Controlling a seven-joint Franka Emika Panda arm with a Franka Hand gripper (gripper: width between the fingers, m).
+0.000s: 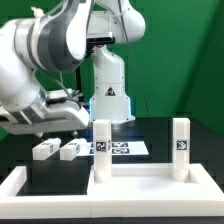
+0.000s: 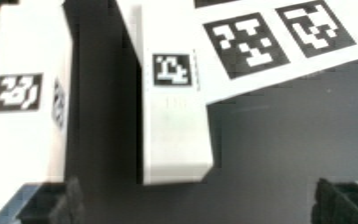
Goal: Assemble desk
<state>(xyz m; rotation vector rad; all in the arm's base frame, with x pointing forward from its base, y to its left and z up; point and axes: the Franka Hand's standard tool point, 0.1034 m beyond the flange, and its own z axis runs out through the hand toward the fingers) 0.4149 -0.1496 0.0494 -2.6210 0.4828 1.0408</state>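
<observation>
**Desk, part-built: slab with two legs up, two legs loose, claw released**

Item 1. Desktop slab [image 1: 140,178]: white, rectangular, lying flat at the near side of the black bench [image 1: 60,178], toward the exterior view's right, inside the white frame [image 1: 14,183] that borders the bench.

Item 2. First standing leg [image 1: 101,148]: white block, upright on the slab's end at the exterior view's left, with a black-and-white tag on its face.

Item 3. Second standing leg [image 1: 180,147]: same kind, upright on the slab's other end, tag facing the camera.

Item 4. First loose leg [image 1: 44,150] [image 2: 23,95]: lying flat on the bench at the exterior view's left, apart from the slab.

Item 5. Second loose leg [image 1: 70,150] [image 2: 178,110]: lying flat just beside the first with a dark gap between them, and just beside the marker board. One tag shows on its upper face.

Item 6. Marker board [image 1: 122,148] [image 2: 274,38]: thin white sheet with printed tags, flat on the bench behind the slab.

Item 7. Claw [image 2: 190,204]: released, jaws spread wide, grasping nothing. It hangs over the loose legs. In the wrist view the end of the second loose leg lies just ahead of the gap between the dark fingertips [image 2: 30,205].

Item 8. Robot arm [image 1: 40,60]: white and grey, reaching in from the exterior view's left, its pedestal [image 1: 108,92] behind the marker board.
</observation>
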